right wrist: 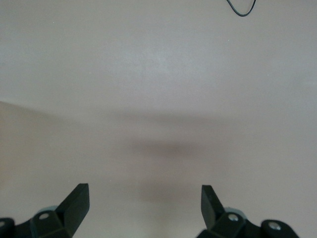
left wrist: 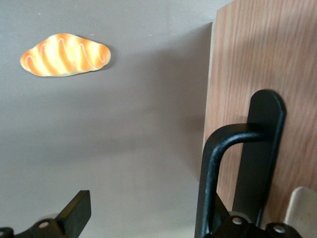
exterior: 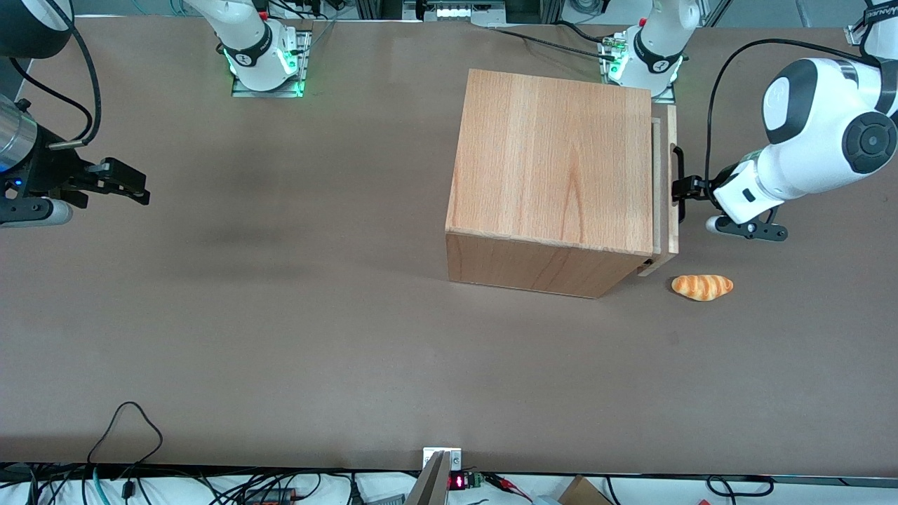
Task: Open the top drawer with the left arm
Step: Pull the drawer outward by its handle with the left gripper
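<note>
My end effector (exterior: pixel 684 188) sits spread open at the handle (exterior: pixel 677 182) of the top drawer (exterior: pixel 672 175), barely out of the cabinet (exterior: pixel 554 175), one finger (left wrist: pixel 74 213) outside the bar, which runs crosswise to my pull.

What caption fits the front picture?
Left arm's gripper at the top drawer's black handle; bread roll nearby.

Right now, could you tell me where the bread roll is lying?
The bread roll lies on the table beside the cabinet, nearer the front camera than the left gripper at the top drawer's handle.
</note>
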